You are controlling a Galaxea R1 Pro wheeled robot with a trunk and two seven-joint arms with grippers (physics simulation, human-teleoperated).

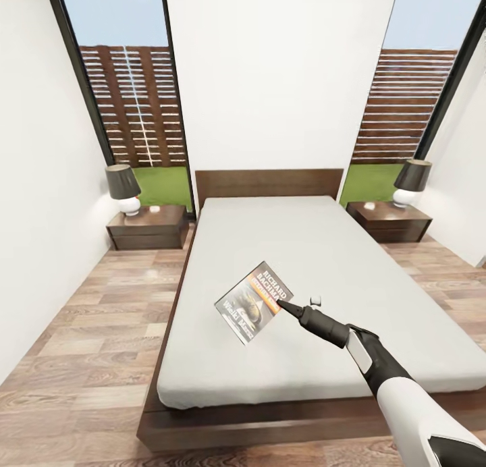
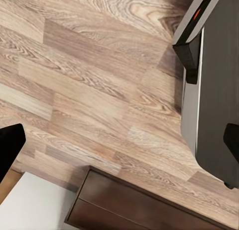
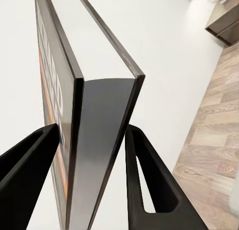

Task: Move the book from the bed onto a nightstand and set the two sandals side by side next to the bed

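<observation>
Book (image 1: 254,302) gripped by its edge in the right end effector (image 1: 283,307), raised above the grey bed (image 1: 324,251); left end effector's state unclear

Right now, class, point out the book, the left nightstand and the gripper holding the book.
book (image 1: 253,303), head view, on its front cover.
left nightstand (image 1: 150,219), head view, on its bare top beside the lamp.
right gripper (image 1: 281,306), head view, at its fingertips on the book's edge.
</observation>
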